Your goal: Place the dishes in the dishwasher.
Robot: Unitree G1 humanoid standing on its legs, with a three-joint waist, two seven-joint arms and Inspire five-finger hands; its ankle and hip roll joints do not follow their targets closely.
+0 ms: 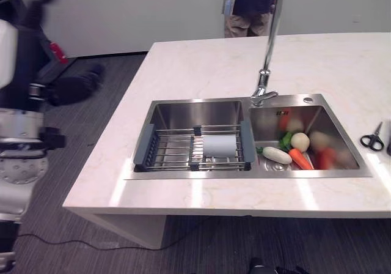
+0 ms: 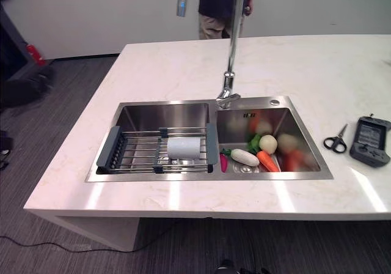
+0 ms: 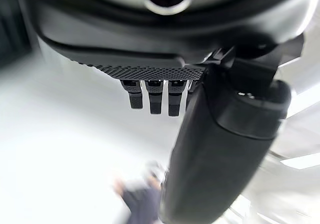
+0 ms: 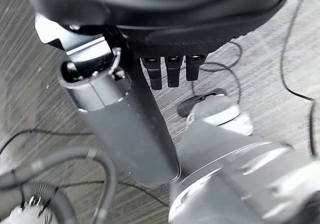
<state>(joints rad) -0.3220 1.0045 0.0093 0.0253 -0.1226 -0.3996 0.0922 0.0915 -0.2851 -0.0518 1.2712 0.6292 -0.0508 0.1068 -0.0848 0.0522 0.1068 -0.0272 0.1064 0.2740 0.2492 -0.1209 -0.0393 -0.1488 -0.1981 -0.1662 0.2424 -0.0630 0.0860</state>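
Observation:
A pale grey cup [image 1: 219, 145] lies on its side in a wire dish rack [image 1: 174, 148] with grey end pieces. The rack spans the left basin of a steel sink [image 1: 195, 110] set in a pale stone counter. My left hand [image 3: 155, 96] is held up off the counter's left side, facing a pale wall, with straight fingers and nothing in it. My right hand [image 4: 172, 71] hangs low over the grey floor, its fingers and thumb straight and empty. Both hands are well away from the cup and rack.
The right basin holds vegetables, among them a carrot [image 1: 299, 158] and a white radish [image 1: 277, 155]. A tall tap [image 1: 267, 72] rises behind the sink. Scissors [image 2: 335, 141] and a dark handheld device [image 2: 369, 140] lie on the counter's right. A person [image 1: 249, 8] stands beyond the far edge.

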